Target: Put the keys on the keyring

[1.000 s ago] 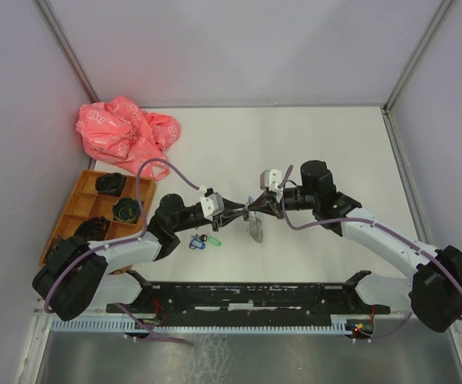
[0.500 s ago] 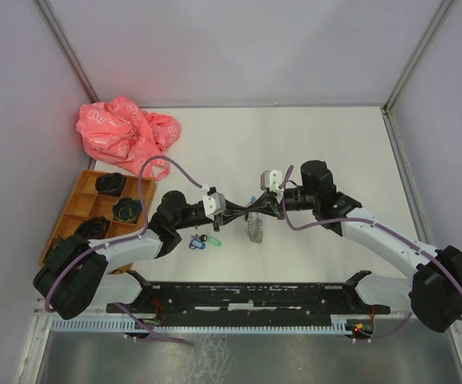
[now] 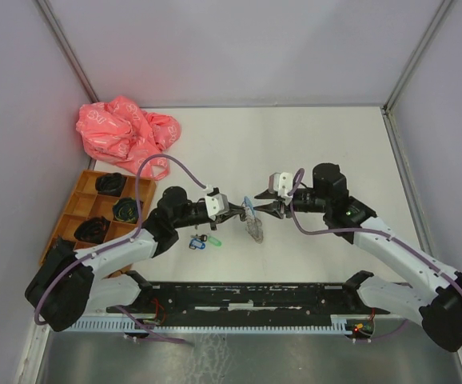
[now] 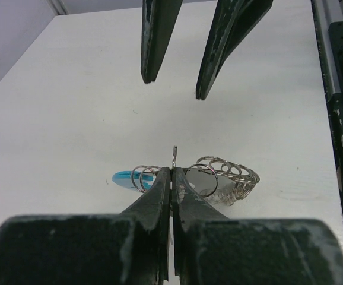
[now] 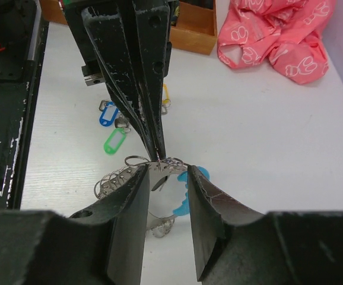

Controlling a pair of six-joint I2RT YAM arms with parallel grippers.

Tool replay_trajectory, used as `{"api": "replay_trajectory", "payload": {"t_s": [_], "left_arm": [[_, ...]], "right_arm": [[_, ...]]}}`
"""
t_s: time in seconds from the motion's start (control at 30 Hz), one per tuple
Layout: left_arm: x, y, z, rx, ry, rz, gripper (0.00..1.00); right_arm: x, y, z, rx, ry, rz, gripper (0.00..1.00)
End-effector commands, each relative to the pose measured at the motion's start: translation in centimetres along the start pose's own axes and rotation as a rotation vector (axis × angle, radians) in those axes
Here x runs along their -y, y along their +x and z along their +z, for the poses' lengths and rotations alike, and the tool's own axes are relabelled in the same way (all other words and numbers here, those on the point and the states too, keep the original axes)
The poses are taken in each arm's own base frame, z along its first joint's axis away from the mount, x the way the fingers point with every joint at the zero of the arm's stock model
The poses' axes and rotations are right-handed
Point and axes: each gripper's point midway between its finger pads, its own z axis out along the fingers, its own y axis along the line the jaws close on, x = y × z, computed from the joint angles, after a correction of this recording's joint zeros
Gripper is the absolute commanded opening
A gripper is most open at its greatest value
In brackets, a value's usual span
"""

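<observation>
Your left hand (image 4: 172,170) is clenched on the keyring (image 4: 222,175) at its fingertips; your right hand (image 4: 173,88), released, hangs just beyond, over the white desk (image 4: 70,107).

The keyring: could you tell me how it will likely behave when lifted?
Probably floppy: the keyring is a string of linked wire rings. Likely light, the wire being thin. Pinched at one point by the left gripper, it may swing.

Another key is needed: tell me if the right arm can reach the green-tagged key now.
Probably: right gripper open, green-tagged key lies uncovered, though left gripper crowds the path.
</observation>
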Motion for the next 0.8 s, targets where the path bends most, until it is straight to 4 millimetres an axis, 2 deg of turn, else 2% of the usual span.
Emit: {"api": "replay_trajectory", "payload": {"t_s": [0.0, 0.23, 0.77], "left_arm": [[-1.4, -1.5, -0.3, -0.010, -0.034, 0.103, 0.03], [-1.3, -2.6, -0.4, 0.008, -0.035, 0.122, 0.03], [-1.2, -3.6, -0.4, 0.018, -0.039, 0.103, 0.03]], "right_arm": [[0.5, -0.3, -0.5, -0.001, 0.020, -0.097, 0.41], [0.5, 0.5, 0.7, -0.010, -0.035, -0.144, 0.40], [-0.3, 1.5, 2.5, -0.023, -0.108, -0.194, 0.34]]}}
